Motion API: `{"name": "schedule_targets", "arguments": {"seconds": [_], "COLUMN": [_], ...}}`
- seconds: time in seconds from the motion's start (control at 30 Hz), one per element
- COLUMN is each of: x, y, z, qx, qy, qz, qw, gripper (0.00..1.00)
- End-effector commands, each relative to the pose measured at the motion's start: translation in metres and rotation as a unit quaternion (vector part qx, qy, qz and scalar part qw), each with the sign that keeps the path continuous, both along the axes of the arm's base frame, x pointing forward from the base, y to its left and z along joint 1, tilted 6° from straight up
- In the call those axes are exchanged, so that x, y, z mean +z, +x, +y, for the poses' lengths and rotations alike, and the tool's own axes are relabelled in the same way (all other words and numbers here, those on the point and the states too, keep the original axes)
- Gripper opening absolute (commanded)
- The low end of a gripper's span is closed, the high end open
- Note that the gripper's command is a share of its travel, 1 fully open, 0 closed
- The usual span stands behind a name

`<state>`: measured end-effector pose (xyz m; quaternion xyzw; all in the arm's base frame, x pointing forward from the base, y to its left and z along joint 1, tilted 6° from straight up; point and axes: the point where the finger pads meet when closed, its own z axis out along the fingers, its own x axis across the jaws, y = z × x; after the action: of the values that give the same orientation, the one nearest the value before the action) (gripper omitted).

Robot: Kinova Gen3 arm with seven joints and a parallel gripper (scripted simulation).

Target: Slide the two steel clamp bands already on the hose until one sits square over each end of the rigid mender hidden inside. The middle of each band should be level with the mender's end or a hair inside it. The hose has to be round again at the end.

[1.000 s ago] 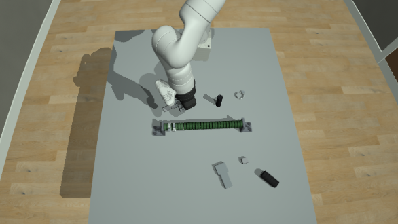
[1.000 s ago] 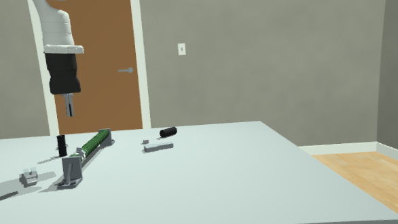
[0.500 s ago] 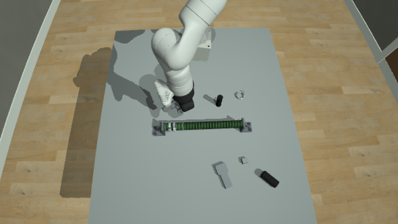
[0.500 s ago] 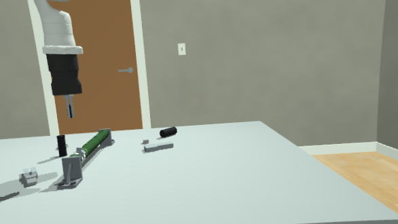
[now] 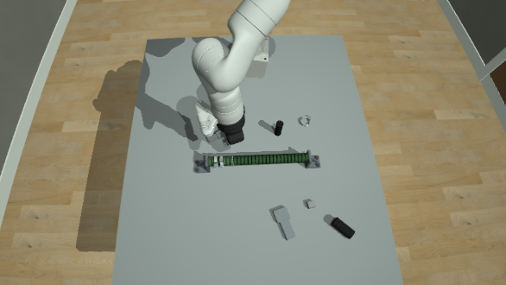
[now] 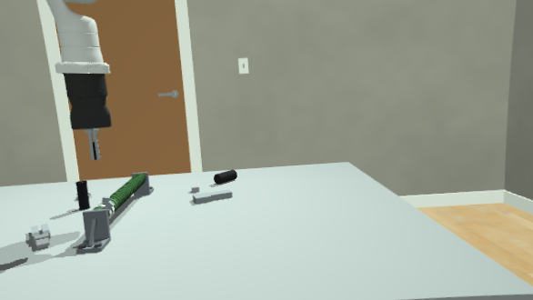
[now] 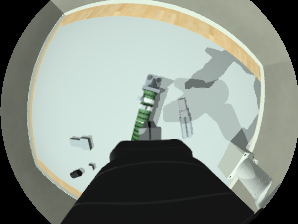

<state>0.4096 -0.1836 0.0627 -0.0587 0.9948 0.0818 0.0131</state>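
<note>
A green ribbed hose [image 5: 259, 158] [image 6: 124, 192] [image 7: 143, 119] lies level between two grey end brackets, one on the left [image 5: 201, 166] [image 6: 95, 227] and one on the right [image 5: 313, 161] [image 6: 142, 182]. Two steel clamp bands [image 5: 218, 161] [image 6: 106, 206] [image 7: 148, 103] sit close together near the left end of the hose. My gripper [image 6: 95, 148] is shut with nothing between its fingers. It hangs well above the table, just behind the hose's left end. In the wrist view the fingertips show just past its dark body.
An upright black cylinder [image 5: 279, 128] [image 6: 82, 195] and a metal ring [image 5: 307, 117] stand behind the hose. A grey stepped block [image 5: 284, 221] [image 6: 212, 196], a small cube [image 5: 309, 203] [image 6: 195, 189] and a lying black cylinder [image 5: 343, 227] [image 6: 225, 176] are in front. A small grey fixture [image 6: 38, 236] sits near the arm.
</note>
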Motion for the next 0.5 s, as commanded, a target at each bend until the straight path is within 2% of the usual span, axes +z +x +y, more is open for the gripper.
{"name": "schedule_targets", "arguments": {"seconds": [0.0,0.47], "x": [-0.0013,-0.0035], "y": [0.0010,0.0027], "z": [-0.0034,-0.0089], "qx": [-0.015,-0.049], "qy": [-0.004,-0.010], "qz": [0.002,0.006], "qw": [1.000,0.999], "gripper": [0.00,0.00]}}
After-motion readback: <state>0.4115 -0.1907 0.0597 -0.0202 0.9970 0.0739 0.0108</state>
